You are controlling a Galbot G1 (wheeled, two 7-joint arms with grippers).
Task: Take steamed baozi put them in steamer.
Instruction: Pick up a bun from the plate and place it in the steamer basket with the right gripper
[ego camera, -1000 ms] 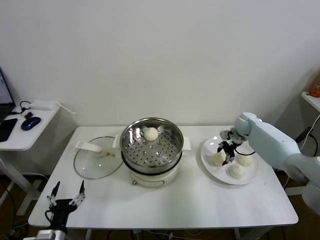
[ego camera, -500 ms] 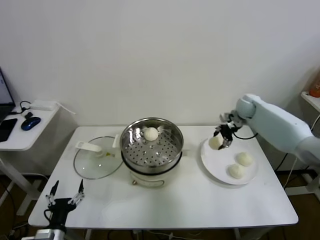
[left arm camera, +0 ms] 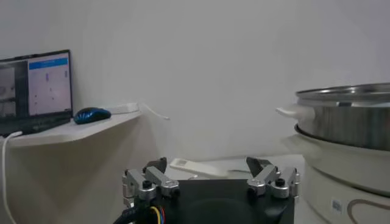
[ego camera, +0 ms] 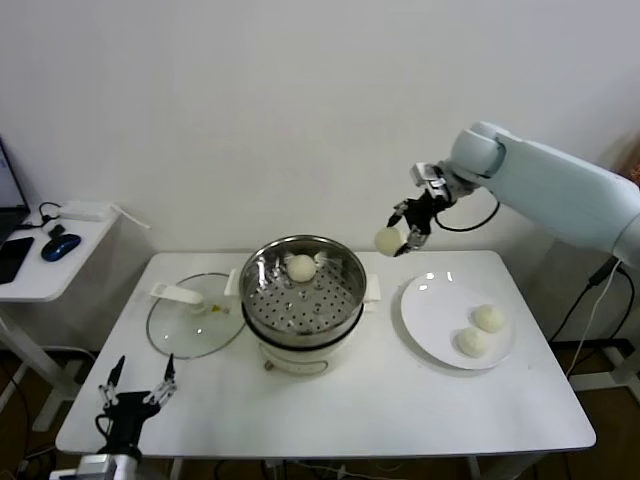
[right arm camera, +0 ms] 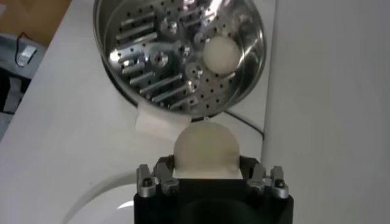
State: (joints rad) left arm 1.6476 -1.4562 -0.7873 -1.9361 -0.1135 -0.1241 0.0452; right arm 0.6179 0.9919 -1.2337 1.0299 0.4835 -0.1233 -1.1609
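Observation:
My right gripper (ego camera: 398,238) hangs in the air between the plate and the steamer (ego camera: 304,300), shut on a cream-white baozi (ego camera: 387,240). In the right wrist view that baozi (right arm camera: 205,146) fills the gap between the fingers, with the steamer (right arm camera: 146,67) above it. One baozi (ego camera: 302,267) lies on the perforated tray at the back, and the right wrist view shows this bun (right arm camera: 220,53) too. Two more baozi (ego camera: 489,318) (ego camera: 472,342) rest on the white plate (ego camera: 430,305). My left gripper (ego camera: 135,396) is parked low at the table's front left, open and holding nothing.
A glass lid (ego camera: 192,325) with a white handle lies flat left of the steamer. A side table (ego camera: 40,275) with a mouse stands at the far left. In the left wrist view the steamer's wall (left arm camera: 347,125) rises to one side.
My right gripper closed on a baozi on the plate, lifted it and carried it up and leftward toward the steamer. Two baozi are left on the plate. The left arm stayed parked.

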